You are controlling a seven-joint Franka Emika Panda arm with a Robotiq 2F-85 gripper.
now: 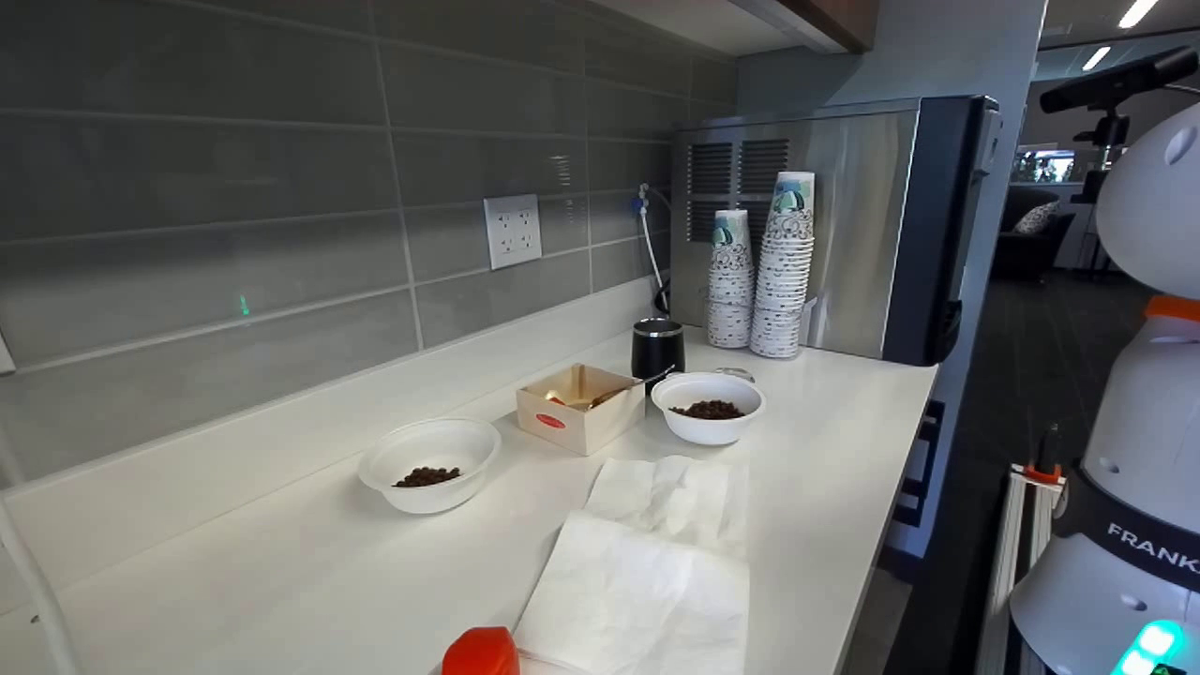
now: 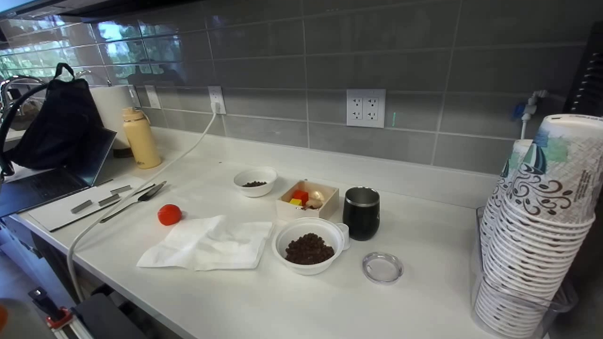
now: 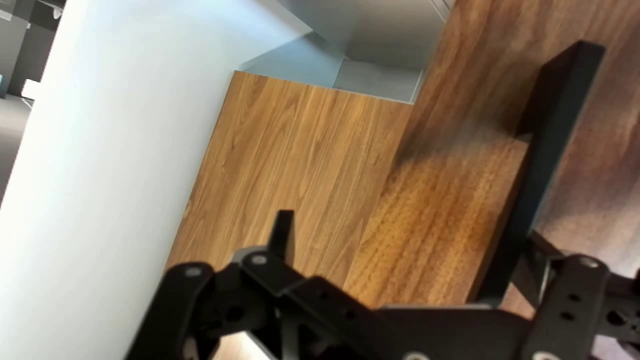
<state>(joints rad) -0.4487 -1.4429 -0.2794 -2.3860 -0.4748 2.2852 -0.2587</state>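
Observation:
My gripper shows in the wrist view only, with its two black fingers spread wide and nothing held between them. A black bar handle on a wood-grain cabinet front runs down into the space between the fingers. It lies close beside the right-hand finger; I cannot tell whether they touch. The left-hand finger stands in front of a wooden panel. The lower end of the handle is hidden behind the gripper body. In both exterior views the gripper is out of view; the white arm stands beside the counter.
On the white counter stand white bowls with heaps of small dark brown bits, a wooden box, a black tumbler and stacked paper cups. White napkins, a red object and a clear lid also lie there.

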